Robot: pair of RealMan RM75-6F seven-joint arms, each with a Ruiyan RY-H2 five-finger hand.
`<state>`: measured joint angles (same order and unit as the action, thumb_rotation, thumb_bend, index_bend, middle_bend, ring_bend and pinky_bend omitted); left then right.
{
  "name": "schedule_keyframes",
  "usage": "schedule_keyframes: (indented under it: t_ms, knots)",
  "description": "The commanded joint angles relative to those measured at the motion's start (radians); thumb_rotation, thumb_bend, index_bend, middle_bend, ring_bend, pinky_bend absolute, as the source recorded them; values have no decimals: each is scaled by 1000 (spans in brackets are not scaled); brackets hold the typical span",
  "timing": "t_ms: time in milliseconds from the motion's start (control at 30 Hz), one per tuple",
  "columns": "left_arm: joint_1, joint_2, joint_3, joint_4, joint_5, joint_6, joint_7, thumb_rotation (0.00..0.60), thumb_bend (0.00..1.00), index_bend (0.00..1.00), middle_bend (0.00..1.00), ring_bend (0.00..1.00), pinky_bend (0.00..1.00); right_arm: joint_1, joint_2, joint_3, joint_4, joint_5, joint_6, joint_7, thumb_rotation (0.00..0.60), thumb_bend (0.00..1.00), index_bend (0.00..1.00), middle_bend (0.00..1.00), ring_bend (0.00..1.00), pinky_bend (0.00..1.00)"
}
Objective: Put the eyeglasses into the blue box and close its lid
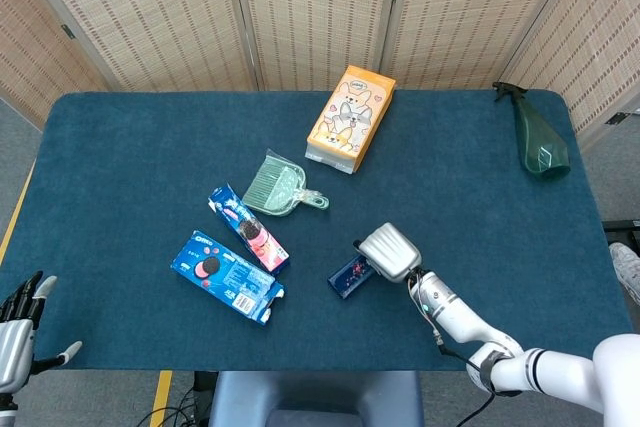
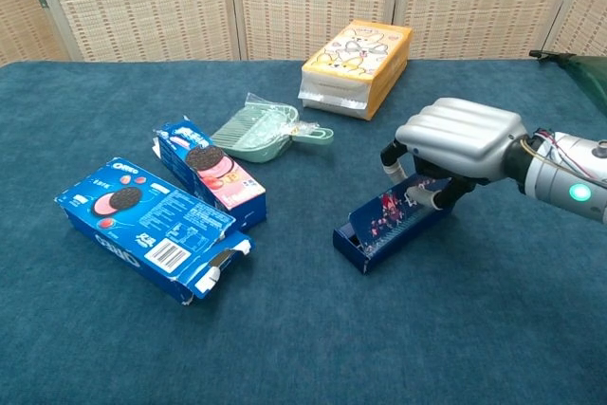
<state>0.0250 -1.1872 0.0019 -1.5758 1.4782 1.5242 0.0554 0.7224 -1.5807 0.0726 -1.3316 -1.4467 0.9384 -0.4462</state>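
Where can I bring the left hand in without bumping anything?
Bare cloth runs along the near edge left of the blue box, below the big cookie box. It is crowded between that, the small cookie pack and the dustpan.
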Motion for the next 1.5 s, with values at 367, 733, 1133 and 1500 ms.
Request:
schedule_keyframes:
  t_ms: [367,733,1133,1500]
  knots:
    - [1,9,3,-6,-4,-9,-7,600,130,0,0,0,156,26,-39,19,45,31,-21,-10,600,463,88,1000,1000,1000]
    - [-1,10,3,-9,-3,-14,-5,600,130,0,0,0,156,-4,90,-12,-94,26,-12,17,600,376,88,1000,1000,1000]
    - [0,16,6,-29,-1,-12,15,600,129,0,0,0,156,20,70,-33,-67,98,-112,-37,600,96,172,1000,1000,1000]
    - [3,18,6,-30,-7,-13,17,600,130,0,0,0,156,42,17,-19,-2,116,-124,-26,600,366,516,1000,1000,1000]
